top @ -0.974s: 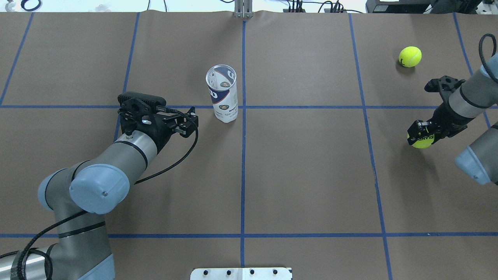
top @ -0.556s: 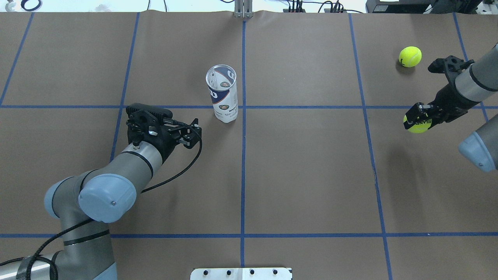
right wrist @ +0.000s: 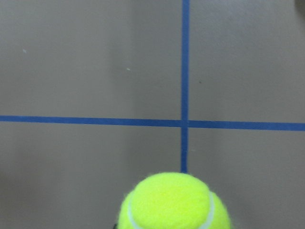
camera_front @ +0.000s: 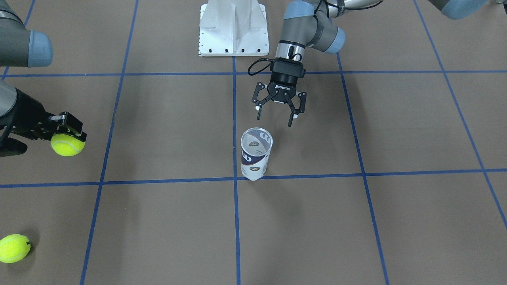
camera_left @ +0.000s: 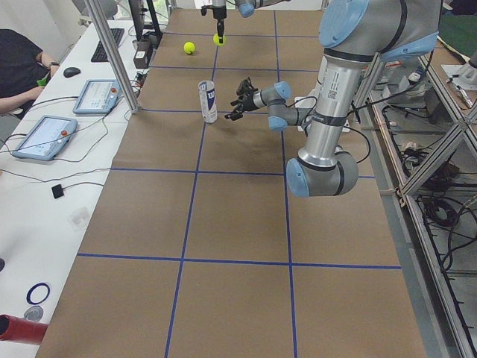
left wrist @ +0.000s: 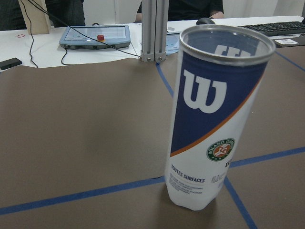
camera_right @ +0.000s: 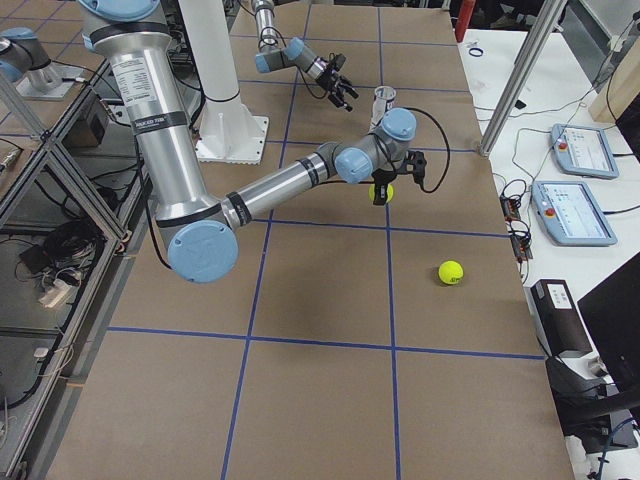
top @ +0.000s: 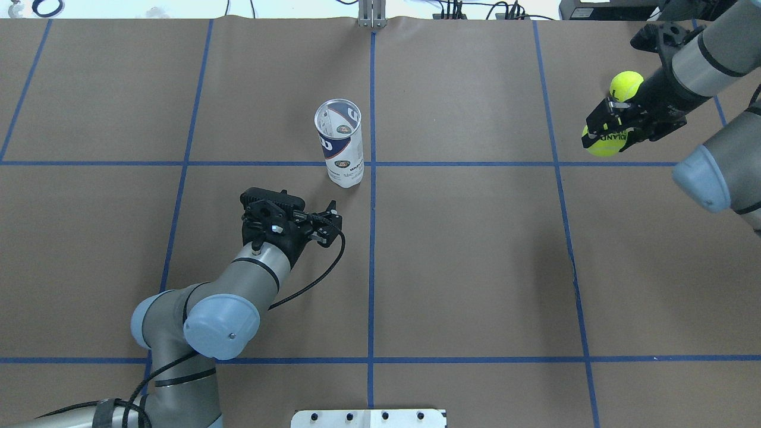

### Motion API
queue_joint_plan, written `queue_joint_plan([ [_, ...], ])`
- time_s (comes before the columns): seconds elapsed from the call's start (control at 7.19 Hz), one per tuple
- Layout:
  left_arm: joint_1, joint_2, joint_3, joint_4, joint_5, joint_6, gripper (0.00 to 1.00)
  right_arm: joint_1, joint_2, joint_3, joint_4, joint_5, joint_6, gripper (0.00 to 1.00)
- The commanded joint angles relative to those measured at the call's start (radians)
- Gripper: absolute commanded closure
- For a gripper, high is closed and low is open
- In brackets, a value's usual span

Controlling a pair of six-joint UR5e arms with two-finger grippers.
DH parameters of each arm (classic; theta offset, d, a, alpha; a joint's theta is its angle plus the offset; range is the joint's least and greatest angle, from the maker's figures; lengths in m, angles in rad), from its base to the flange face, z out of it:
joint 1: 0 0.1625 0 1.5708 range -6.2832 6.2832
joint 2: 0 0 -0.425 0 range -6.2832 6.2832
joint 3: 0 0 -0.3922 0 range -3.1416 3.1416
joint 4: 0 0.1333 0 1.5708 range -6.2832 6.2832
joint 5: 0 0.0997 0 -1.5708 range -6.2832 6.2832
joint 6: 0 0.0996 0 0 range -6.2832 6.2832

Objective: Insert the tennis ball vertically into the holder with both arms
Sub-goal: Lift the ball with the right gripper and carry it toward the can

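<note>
The holder, a clear tube with a white and navy "W" label, stands upright and open-topped near the table's centre line. It fills the left wrist view and shows in the front view. My left gripper is open and empty, on the robot's side of the holder and apart from it; its spread fingers show in the front view. My right gripper is shut on a yellow tennis ball at the far right, held above the table. That ball also shows in the front view and the right wrist view.
A second tennis ball lies on the brown paper at the far right, just beyond the right gripper; it also shows in the front view. The white pedestal base stands at the robot's side. Blue tape lines grid the table.
My left gripper has swung right and toward the robot, to the holder's near side. My right gripper has carried its ball farther from the robot and slightly left.
</note>
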Motion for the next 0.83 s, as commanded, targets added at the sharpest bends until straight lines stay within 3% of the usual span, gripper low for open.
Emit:
queue_joint_plan([
  [0.0, 0.008, -0.064, 0.117, -0.064, 0.033, 0.001, 0.02, 0.004, 0.121, 0.010, -0.126, 0.005, 0.026, 1.00],
  [0.7, -0.062, -0.167, 0.201, -0.067, 0.032, 0.090, 0.02, -0.015, 0.238, -0.021, -0.126, 0.002, 0.131, 1.00],
])
